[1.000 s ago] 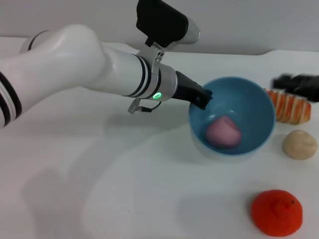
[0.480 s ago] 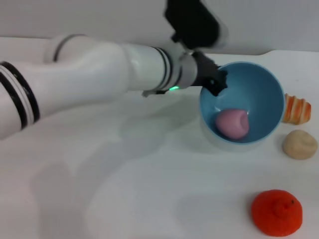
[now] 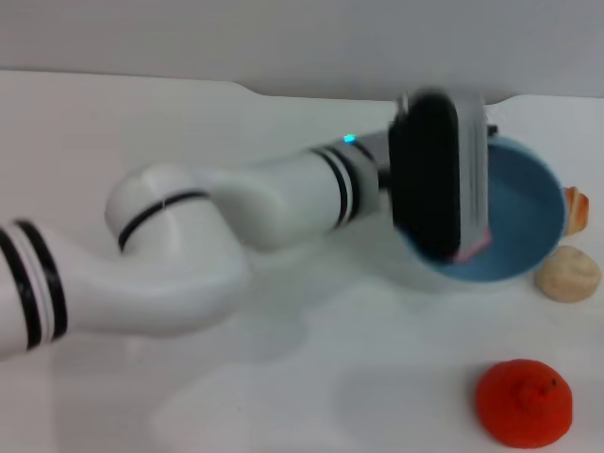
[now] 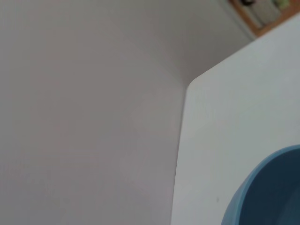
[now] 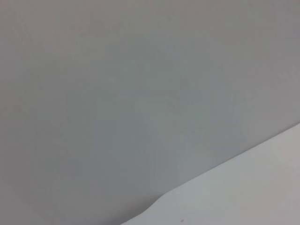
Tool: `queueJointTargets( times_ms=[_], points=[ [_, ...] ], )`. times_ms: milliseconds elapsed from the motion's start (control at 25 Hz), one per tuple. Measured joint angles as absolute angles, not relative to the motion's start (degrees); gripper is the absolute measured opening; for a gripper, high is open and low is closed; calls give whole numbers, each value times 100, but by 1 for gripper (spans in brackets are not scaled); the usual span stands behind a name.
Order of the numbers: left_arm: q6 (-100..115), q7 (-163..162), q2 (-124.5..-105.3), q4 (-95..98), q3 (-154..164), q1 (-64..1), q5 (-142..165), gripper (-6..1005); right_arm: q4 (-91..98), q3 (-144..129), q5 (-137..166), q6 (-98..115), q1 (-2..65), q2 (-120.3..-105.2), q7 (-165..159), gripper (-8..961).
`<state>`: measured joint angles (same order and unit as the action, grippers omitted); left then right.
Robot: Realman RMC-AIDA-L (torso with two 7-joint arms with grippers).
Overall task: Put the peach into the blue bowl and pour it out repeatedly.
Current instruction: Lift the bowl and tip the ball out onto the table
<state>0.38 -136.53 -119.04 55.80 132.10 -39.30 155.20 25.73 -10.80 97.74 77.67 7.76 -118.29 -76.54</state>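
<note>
Since a sec ago the left arm (image 3: 283, 193) swung right w/ the blue bowl (image 3: 524, 212), tipped steeply above the counter (image 3: 311, 377). Left hand (image 3: 401, 184) sits behind the wrist; can't tell its grip. Peach (image 3: 477, 247) is a pink sliver at the bowl's low rim. Risk: it rolls out toward the orange fruit (image 3: 524, 403) or beige lump (image 3: 568, 274). Right hand unseen.

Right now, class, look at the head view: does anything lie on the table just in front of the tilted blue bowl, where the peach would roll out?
Nothing visible does. The blue bowl tips forward, the peach at its lower rim. The beige lump and orange fruit lie off to the right.
</note>
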Motion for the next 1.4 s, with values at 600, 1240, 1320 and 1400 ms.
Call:
queueJointTargets(
  times_ms=[600,1240,1320,1400],
  points=[
    [-1262,-10740,-11909,5703,13714,-3213,15713,-1,2446,-1054,9755,7746,947,-11825,-7702,390],
    [-2254,-9407,-11909,5485,14218,-3104,15709,-2,2302,-1109,9779,7585,1030,-11844,-7683,390],
    [-2416,-9386,-11909,5493,14218,-3065,15707,-1,2266,-1110,9782,7585,1029,-11839,-7677,390],
    [-2503,-9434,-11909,5493,14191,-3041,15591,-1,2261,-1114,9786,7608,1028,-11836,-7680,391]
  ],
)
